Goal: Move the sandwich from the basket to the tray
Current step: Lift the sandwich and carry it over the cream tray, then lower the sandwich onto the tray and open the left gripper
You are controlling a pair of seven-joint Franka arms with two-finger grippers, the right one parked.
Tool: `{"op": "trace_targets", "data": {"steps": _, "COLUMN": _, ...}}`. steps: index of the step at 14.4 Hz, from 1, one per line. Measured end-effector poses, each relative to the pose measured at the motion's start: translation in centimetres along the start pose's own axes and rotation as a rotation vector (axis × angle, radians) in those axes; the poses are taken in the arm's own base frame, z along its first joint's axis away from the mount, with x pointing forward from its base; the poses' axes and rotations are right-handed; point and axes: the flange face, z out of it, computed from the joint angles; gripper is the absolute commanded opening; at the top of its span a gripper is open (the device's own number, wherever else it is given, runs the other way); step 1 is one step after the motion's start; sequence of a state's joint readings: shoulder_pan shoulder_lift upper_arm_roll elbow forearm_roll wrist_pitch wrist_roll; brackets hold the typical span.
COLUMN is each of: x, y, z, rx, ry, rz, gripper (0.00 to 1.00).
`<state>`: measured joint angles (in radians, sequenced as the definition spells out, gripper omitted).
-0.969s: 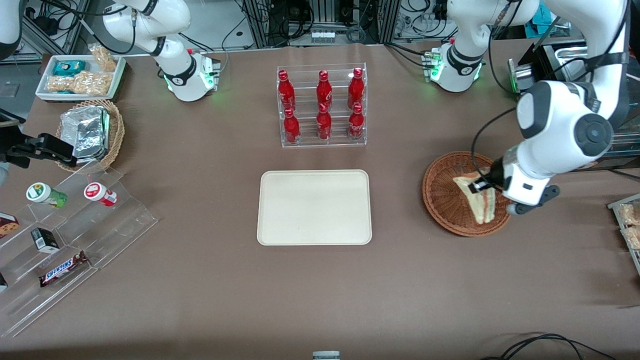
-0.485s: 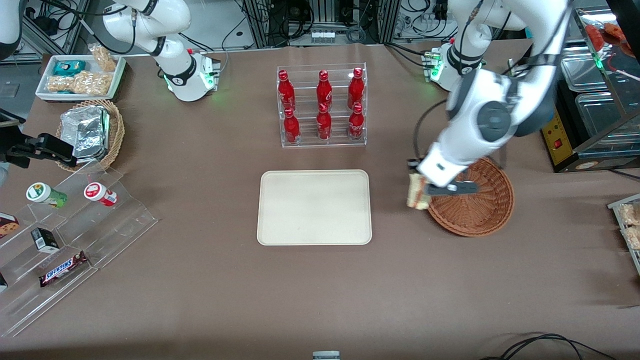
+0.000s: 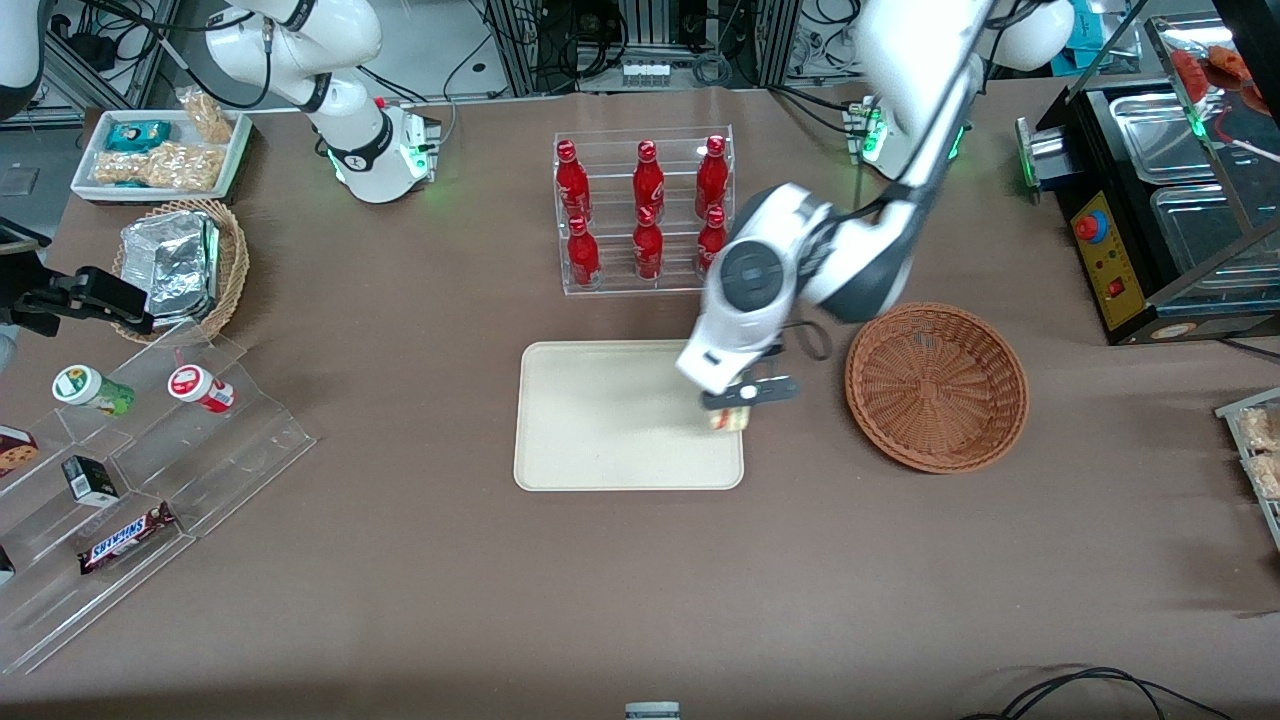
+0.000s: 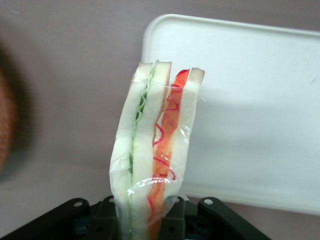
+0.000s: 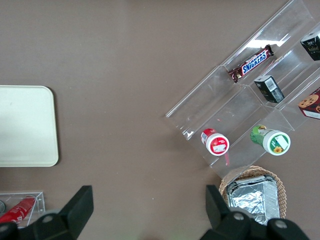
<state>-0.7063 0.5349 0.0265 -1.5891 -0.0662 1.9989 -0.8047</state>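
Carried out of the basket (image 3: 936,386) since earlier, the sandwich (image 4: 152,155) is held clamped in the gripper (image 3: 738,404) over the tray (image 3: 610,415) edge nearest the basket; lowering and release remain.

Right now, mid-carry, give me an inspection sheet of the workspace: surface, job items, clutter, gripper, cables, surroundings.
Surface: brown table, no spills seen.
Sandwich: held upright in clear wrap, above the tray's edge nearest the basket.
Tray: nothing on it.
Basket: nothing in it.
Clutter: red bottles in a clear rack; tan basket with foil packets; clear tiered stand with snacks; white snack bin.
Gripper: shut on the sandwich, above the tray's edge.
Cables: black loop at the table edge nearest the camera.
Surroundings: equipment box with red button.
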Motion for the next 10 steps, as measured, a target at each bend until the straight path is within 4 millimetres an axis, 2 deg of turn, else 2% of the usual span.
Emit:
{"op": "trace_targets", "data": {"steps": 2, "x": -0.4, "y": 3.8, "z": 2.5, "rx": 0.000, "ry": 0.013, "rz": -0.026, "gripper": 0.18}}
{"op": "trace_targets", "data": {"steps": 4, "x": -0.7, "y": 6.3, "z": 4.9, "rx": -0.020, "ry": 0.041, "rz": -0.036, "gripper": 0.19}}
{"op": "trace_targets", "data": {"steps": 7, "x": -2.3, "y": 8.2, "z": 7.6, "rx": 0.010, "ry": 0.057, "rz": -0.002, "gripper": 0.25}}
{"op": "trace_targets", "data": {"steps": 8, "x": -2.5, "y": 8.5, "z": 8.0, "rx": 0.012, "ry": 0.061, "rz": 0.003, "gripper": 0.33}}
{"op": "trace_targets", "data": {"steps": 9, "x": -2.5, "y": 8.8, "z": 8.1, "rx": 0.008, "ry": 0.065, "rz": 0.004, "gripper": 0.63}}
{"op": "trace_targets", "data": {"steps": 10, "x": -2.4, "y": 9.0, "z": 7.9, "rx": 0.000, "ry": 0.072, "rz": 0.004, "gripper": 0.98}}
